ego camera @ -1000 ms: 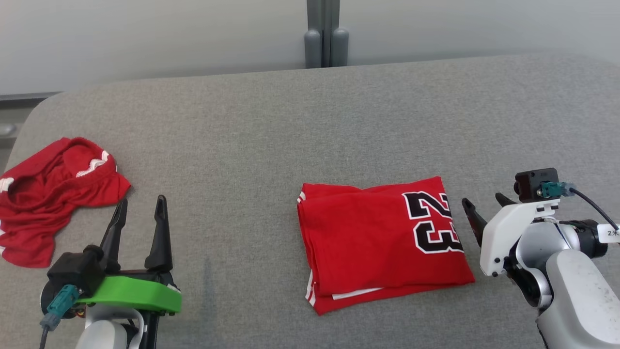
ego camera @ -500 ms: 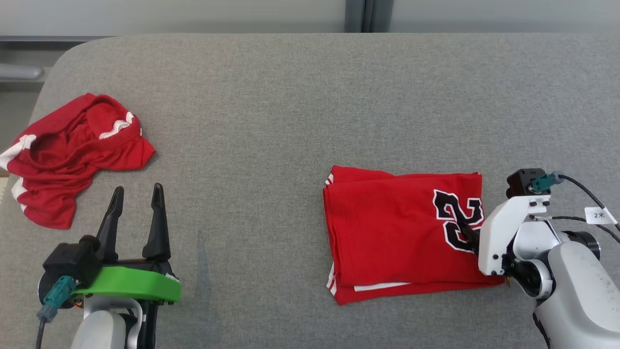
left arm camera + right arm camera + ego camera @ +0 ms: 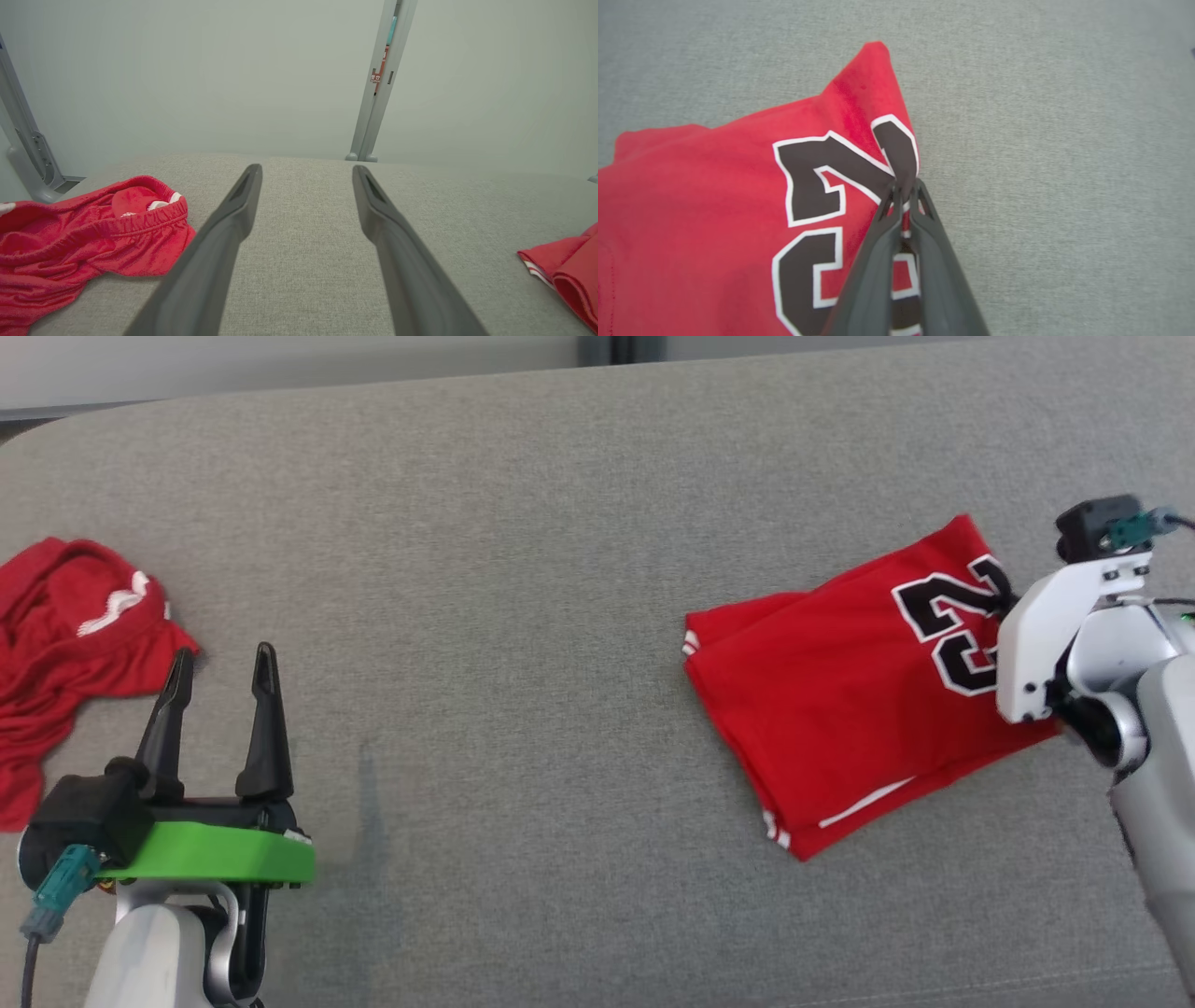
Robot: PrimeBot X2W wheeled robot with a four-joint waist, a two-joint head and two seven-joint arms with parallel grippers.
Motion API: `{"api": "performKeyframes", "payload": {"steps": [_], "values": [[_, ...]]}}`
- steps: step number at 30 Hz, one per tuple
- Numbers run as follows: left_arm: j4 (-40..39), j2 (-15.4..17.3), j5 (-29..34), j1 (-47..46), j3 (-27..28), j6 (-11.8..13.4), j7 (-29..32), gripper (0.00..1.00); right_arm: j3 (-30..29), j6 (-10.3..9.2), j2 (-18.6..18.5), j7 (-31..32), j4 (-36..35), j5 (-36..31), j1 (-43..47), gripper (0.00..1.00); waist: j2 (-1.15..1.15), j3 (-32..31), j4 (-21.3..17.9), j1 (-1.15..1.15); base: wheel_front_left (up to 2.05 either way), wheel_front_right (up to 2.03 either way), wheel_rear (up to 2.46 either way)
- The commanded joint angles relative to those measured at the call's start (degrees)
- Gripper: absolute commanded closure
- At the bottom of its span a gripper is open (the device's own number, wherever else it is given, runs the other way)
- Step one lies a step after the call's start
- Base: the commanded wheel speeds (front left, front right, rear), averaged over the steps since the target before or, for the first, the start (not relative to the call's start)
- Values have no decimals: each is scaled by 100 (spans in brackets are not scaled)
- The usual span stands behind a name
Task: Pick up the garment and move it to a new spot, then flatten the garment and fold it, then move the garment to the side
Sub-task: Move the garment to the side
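Grey woven fabric [image 3: 523,569] covers the work surface before us, with a pale wall [image 3: 187,70] and a grey post [image 3: 373,93] behind its far edge in the left wrist view. At the far left we see crumpled red shorts [image 3: 65,644] lying in a heap, the elastic waistband turned up and a bit of white trim showing. Just to their right our left gripper [image 3: 224,651] hovers over the surface on its green mount, its two dark fingers spread wide and released, near the shorts but not touching them.

Further right lies the folded red garment [image 3: 840,709], a tidy rectangle turned at an angle, with white stripes at its layered edges and a black number 23 [image 3: 952,635] outlined in white near its right end. It sits on the right part of the surface, well apart from the shorts. At that right end our right gripper [image 3: 903,189] is clamped tight on the garment's edge. In the right wrist view the fingertips pinch a small ridge of cloth at the number's corner, and the fabric puckers up toward them. Bare grey fabric stretches away to the right of the fingers.
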Motion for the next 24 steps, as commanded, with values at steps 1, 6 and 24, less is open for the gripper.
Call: {"api": "performKeyframes", "payload": {"steps": [1, 6, 24], "values": [[-85, 75, 82, -119, 32, -21, -15, 0, -32, -10, -126, -59, 65, -45, -203, 100, 0, 384, -466, 0, 0, 0, 0], [-372, 261, 219, -249, -25, -32, -15, 0, -116, -11, -546, -369, 341, -157, -794, 100, 0, 773, -917, 0, 0, 0, 0], [-955, 583, 312, -846, -175, -3, 149, 0, -1075, -11, -1557, -2055, 1457, -1007, -1656, 100, 0, 1853, -1011, 0, 0, 0, 0]]}}
